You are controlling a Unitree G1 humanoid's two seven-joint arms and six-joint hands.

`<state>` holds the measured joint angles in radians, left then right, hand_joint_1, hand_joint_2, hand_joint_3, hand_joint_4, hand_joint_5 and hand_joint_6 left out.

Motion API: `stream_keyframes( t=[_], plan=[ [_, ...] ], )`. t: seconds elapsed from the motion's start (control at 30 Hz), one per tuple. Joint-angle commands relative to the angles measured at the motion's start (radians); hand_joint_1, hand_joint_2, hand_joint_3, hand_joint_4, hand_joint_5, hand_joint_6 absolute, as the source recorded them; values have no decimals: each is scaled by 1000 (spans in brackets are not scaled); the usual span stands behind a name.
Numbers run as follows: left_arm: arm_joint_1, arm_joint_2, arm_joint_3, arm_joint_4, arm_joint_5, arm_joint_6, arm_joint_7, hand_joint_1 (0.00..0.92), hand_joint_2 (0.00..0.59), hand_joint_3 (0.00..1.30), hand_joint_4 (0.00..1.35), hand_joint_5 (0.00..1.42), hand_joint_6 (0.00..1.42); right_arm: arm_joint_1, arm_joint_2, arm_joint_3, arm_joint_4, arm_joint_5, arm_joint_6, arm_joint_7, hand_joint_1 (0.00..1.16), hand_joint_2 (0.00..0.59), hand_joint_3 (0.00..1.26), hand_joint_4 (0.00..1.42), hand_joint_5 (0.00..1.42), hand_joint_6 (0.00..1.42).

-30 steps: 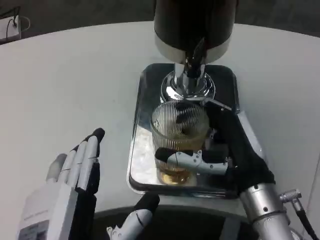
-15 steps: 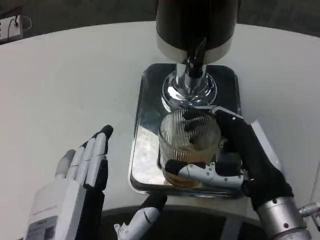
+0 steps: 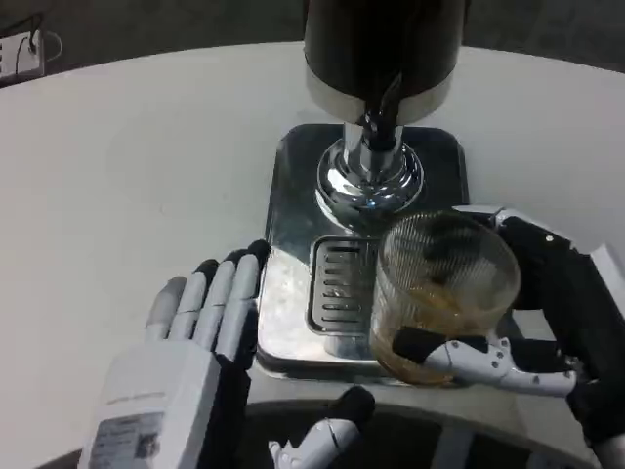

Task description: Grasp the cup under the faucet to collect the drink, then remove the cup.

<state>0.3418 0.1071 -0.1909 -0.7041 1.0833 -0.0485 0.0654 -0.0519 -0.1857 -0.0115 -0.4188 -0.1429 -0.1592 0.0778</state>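
Big change vs half a sec ago: the ribbed glass cup, amber drink in the bottom, has come off the slotted drain grate and now sits at lower right of the frame, gripped by the right hand w/ fingers wrapped round it. So collecting looks done imo, removal underway. White table has tons of room upper left; dispenser and tray rim stay close. Left hand has slid up to the tray's left edge, fingers straight, holding nothing.

We see our right hand holding the cup of amber drink beside the faucet; our left hand hovers open.
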Motion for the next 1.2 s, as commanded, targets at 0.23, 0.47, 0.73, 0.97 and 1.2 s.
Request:
stream_keyframes(
  t=[0.23, 0.47, 0.73, 0.97, 1.2],
  plan=[
    [-36, -1, -54, -50, 179, 34, -141, 0, 93, 0, 0, 0, 0, 69, -45, -90, -180, 93, 24, 55, 1148, 71, 923, 1053, 1204, 1424],
    [-36, -13, -78, -108, 270, 38, -223, 0, 91, 0, 0, 0, 0, 99, -74, -139, -256, 133, 27, 86, 1148, 69, 923, 1053, 1203, 1424],
    [14, -36, -133, -179, 332, 19, -263, 0, 91, 0, 0, 0, 0, 123, -93, -168, -297, 163, 9, 117, 1148, 64, 918, 1053, 1202, 1424],
    [74, -64, -173, -226, 391, 1, -275, 0, 87, 0, 0, 0, 0, 164, -100, -167, -339, 183, -5, 152, 1148, 63, 917, 1049, 1202, 1424],
    [108, -83, -176, -229, 419, -6, -260, 0, 85, 0, 0, 0, 0, 197, -97, -173, -366, 181, -40, 165, 1156, 64, 917, 1036, 1202, 1424]
  ],
)
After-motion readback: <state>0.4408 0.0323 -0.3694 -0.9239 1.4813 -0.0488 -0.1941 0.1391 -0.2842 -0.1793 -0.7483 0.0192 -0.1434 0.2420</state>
